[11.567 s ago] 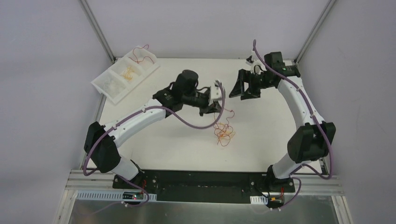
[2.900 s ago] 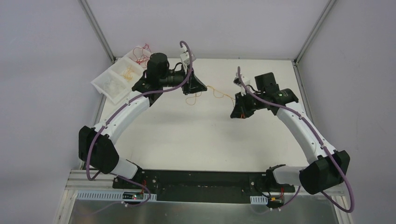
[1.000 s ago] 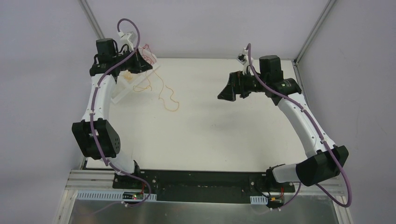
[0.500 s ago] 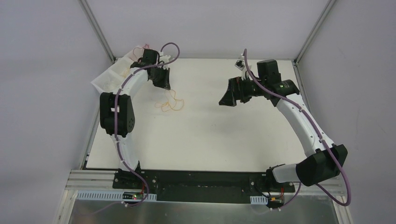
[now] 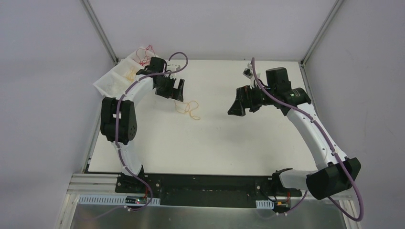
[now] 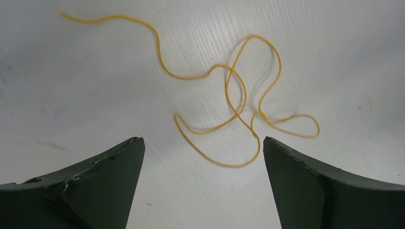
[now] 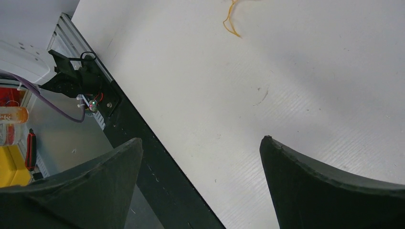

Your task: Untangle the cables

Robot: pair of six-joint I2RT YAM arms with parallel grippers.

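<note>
Top external view: a white table (image 5: 215,143) with a tray (image 5: 107,85) at ten o'clock. The left gripper (image 5: 175,90) and right gripper (image 5: 235,108) both gape wide, empty. Red strands (image 5: 142,54) and orange strands (image 5: 128,73) sit in the tray. One looped yellow cable (image 5: 189,109) lies loose on the table at eleven o'clock, seemingly the last to sort.

I see one thin yellow wire (image 6: 228,88) lying flat and loose just ahead of my left gripper (image 6: 203,141). It is curled into a few overlapping loops, with one long wavy tail running farther out.
</note>
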